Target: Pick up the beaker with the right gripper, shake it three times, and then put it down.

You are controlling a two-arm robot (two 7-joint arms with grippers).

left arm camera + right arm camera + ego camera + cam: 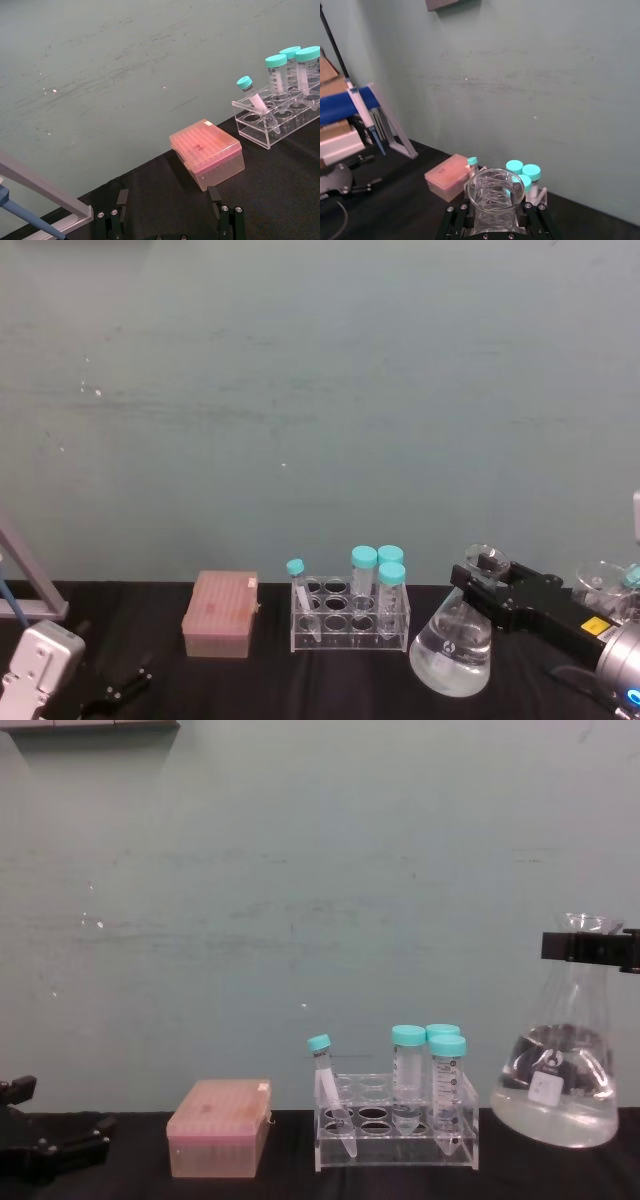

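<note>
Right of the tube rack [350, 625], the right claw [483, 572] is clamped on the neck of the beaker [452, 645], which stands near-upright and slightly tilted, while the left claw [168, 194] idles, fingers apart.

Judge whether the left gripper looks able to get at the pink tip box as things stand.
Probably yes. The left gripper, open, faces the pink tip box across bare black table. Nothing stands between them, and the tube rack stands farther off, past the box.
</note>
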